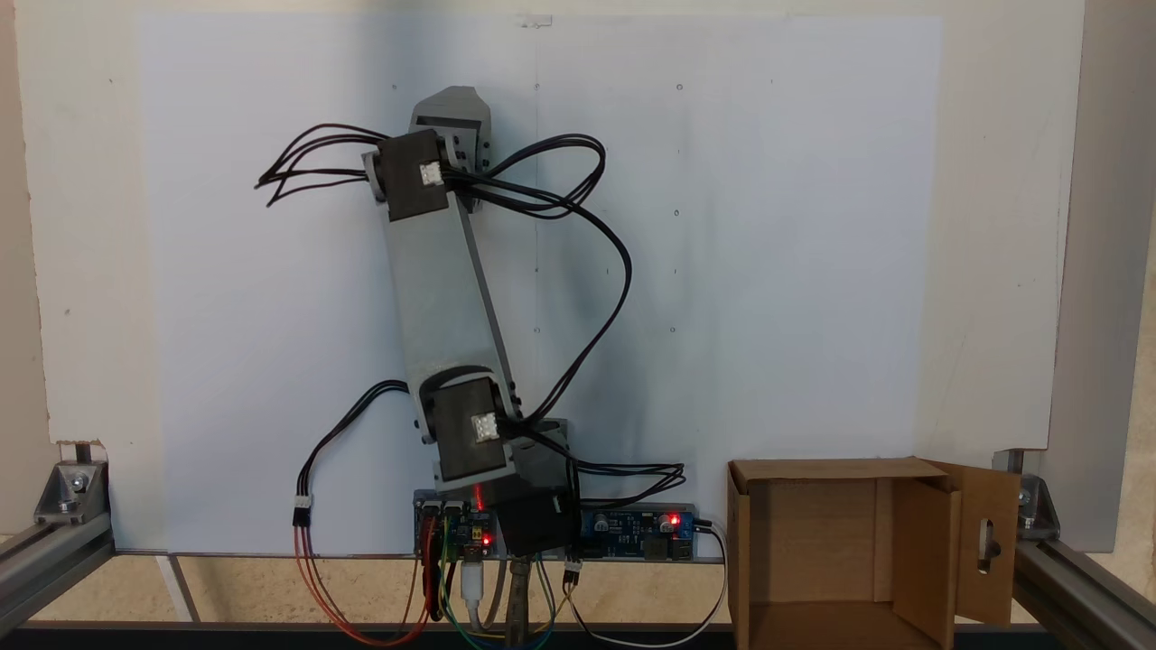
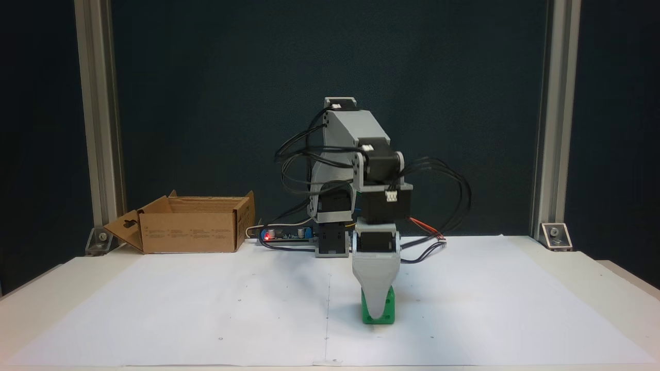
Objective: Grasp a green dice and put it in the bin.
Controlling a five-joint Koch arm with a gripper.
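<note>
While the fingers [image 2: 379, 309] hide whether they grip, the bright green dice [image 2: 388, 309] sits behind them

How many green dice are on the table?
1: the green dice sits on the white paper, right behind the gripper tip. Others could hide beneath the arm.

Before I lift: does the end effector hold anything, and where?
Cannot be told: the end effector is down over the green dice, but only one jaw shows.

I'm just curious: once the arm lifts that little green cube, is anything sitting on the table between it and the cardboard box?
Nothing visible does. Bare white paper lies between the green dice and the bin. The arm's own base and circuit boards stand beside the bin.
</note>
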